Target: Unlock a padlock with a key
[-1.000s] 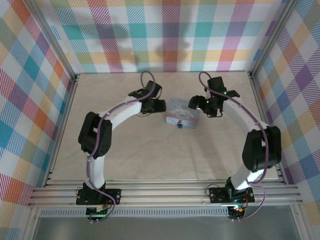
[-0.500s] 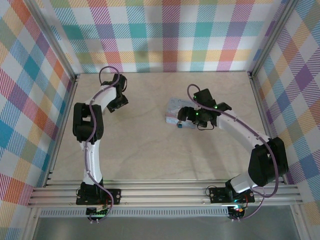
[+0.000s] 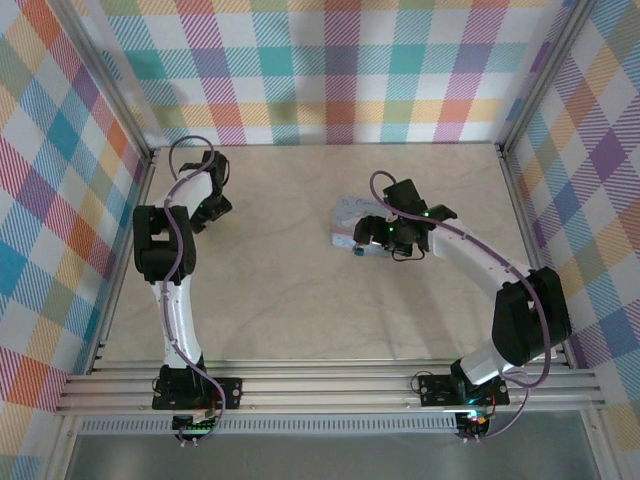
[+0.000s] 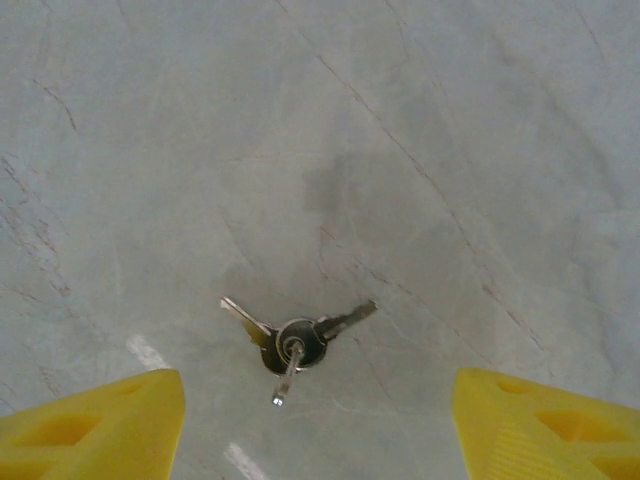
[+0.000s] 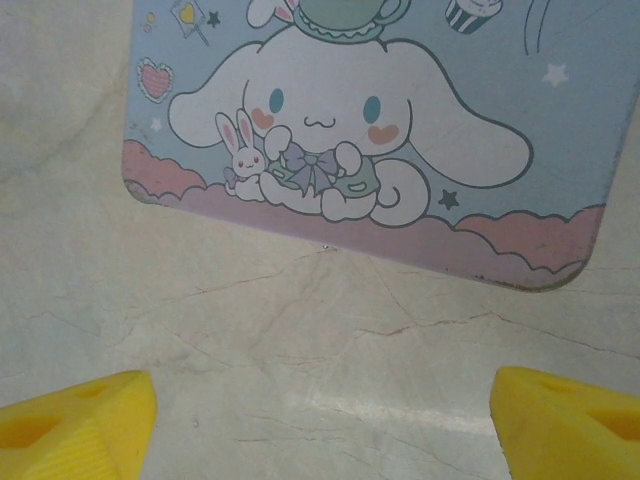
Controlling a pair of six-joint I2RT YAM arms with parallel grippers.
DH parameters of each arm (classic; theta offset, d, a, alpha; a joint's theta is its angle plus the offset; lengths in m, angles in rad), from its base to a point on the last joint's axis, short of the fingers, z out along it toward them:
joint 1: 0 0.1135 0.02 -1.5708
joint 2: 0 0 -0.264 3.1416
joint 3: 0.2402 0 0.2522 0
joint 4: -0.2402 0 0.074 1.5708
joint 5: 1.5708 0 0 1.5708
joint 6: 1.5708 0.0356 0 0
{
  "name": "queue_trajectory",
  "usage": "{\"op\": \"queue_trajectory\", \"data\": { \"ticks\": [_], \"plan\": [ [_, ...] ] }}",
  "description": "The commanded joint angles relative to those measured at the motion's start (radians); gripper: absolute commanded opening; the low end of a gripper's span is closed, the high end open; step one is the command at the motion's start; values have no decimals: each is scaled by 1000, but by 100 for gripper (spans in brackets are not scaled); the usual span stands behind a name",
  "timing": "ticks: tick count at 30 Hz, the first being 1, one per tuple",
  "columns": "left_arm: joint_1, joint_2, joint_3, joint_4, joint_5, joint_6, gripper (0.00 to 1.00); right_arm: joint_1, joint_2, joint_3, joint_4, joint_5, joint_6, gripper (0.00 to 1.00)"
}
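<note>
Key (image 4: pixel 345 320), tiny, thin, greyish metal, one of a small bunch on a ring: lies flat at the far left of the pale veined counter (image 3: pixel 300 300), well apart from the tiny dark-blue padlock (image 3: pixel 357 251) at the near edge of the pale blue cartoon-printed box (image 3: pixel 350 212). Left end effector (image 4: pixel 320 425) has swung away from the box to hang over the key, released, empty; pickup is the likely next step. Right end effector (image 5: pixel 320 420), released, has moved over the box. Enclosure: pastel plaid walls (image 3: pixel 340 60), aluminium frame (image 3: pixel 330 385).
</note>
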Motion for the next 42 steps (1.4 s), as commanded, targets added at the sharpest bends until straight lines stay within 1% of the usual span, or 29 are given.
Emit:
{"op": "queue_trajectory", "data": {
  "ticks": [1,3,8,11,14,17,19,21,23,26,30,31,36,40,42],
  "plan": [
    [20,-24,28,-46,25,13,71,1,16,29,15,-19,-4,86],
    [29,-6,58,-61,36,23,70,1,16,27,16,-17,-4,87],
    [47,37,135,-129,94,52,62,2,4,17,10,-11,0,87],
    [47,42,141,-148,102,54,59,2,-3,10,13,-8,3,87],
    [47,41,135,-160,104,46,58,2,-5,9,14,-8,3,87],
    [48,25,99,-176,105,-30,58,2,-5,10,18,-11,3,87],
    [49,-3,37,-136,116,-85,59,2,-4,9,23,-11,3,87],
    [48,-40,-35,-79,104,-151,59,2,-1,9,27,-17,1,87],
    [47,-61,-68,-43,70,-212,59,2,3,9,27,-24,-4,87],
    [45,-59,-49,-69,-3,-278,59,2,3,8,26,-33,-12,87],
    [40,-74,-66,-49,-53,-352,59,2,-1,-4,27,-27,-24,88],
    [41,-71,-66,-33,-52,-355,59,1,-1,-8,31,-24,-28,88],
    [39,5,66,-122,-29,-318,57,1,-4,-10,14,-18,-50,88],
    [38,2,52,-102,10,-303,50,0,-22,-22,11,3,-64,89],
    [37,18,81,-128,17,-295,47,-1,-30,-31,15,12,-71,89]
  ]
}}
